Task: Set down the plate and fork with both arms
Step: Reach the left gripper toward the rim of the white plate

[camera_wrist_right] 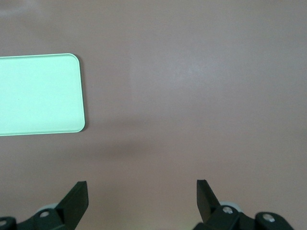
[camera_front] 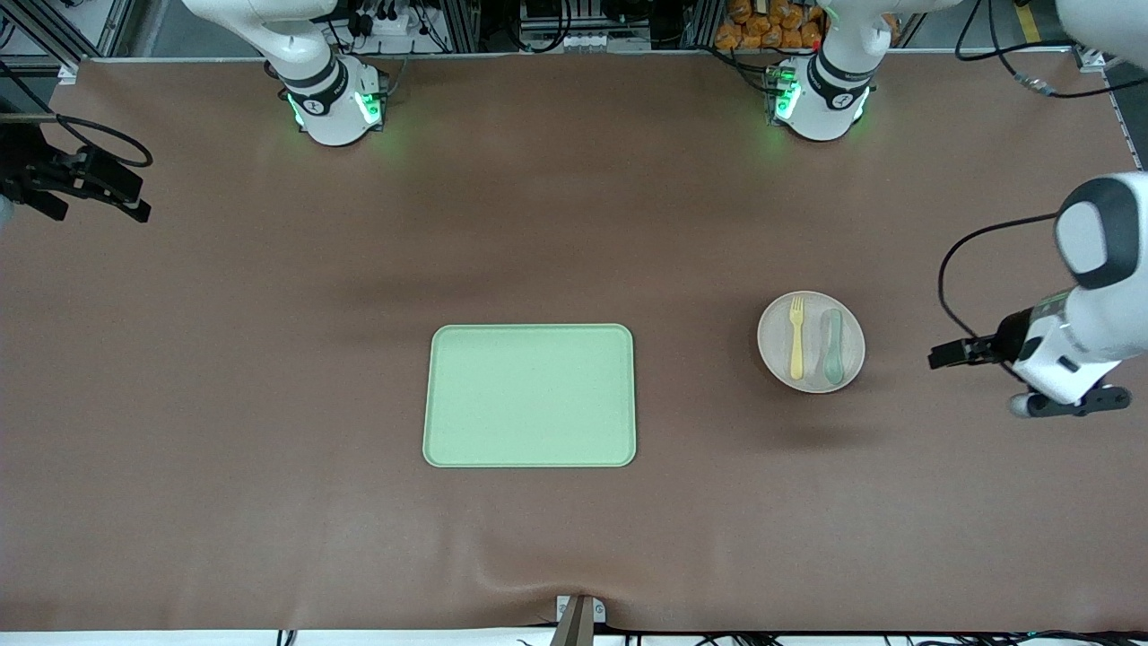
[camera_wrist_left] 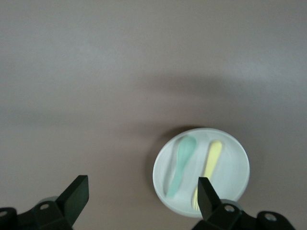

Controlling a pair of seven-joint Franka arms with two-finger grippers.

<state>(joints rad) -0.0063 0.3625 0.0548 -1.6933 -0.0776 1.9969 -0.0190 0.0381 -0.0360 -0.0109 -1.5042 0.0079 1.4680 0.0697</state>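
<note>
The round, pale beige-pink speckled plastic plate rests flat on the brown cloth-covered surface, toward the left arm's end and well apart from the rectangular light-green plastic tray, which lies flat near the middle. On the plate lie the small pale-yellow plastic fork and a grey-green plastic spoon, side by side and parallel, not touching.

Handling, as judged:
- Plate: light, stiff, smooth. The shallow rim is the only purchase; take it at the edge with one finger above and one below. Expect it to slide on the cloth if pushed sideways, and the utensils to shift if it is tilted.
- Fork: very light, rigid, thin and low-lying. Grip across the handle near mid-length, away from the tines. The spoon lies just beside it, so finger clearance on that side is limited.

The left tool hangs over the surface just beside the plate, its two black fingers spread wide and holding nothing. The right tool waits at the right arm's end of the surface, over bare cloth with one tray end in its wrist view, likewise wide and empty.
</note>
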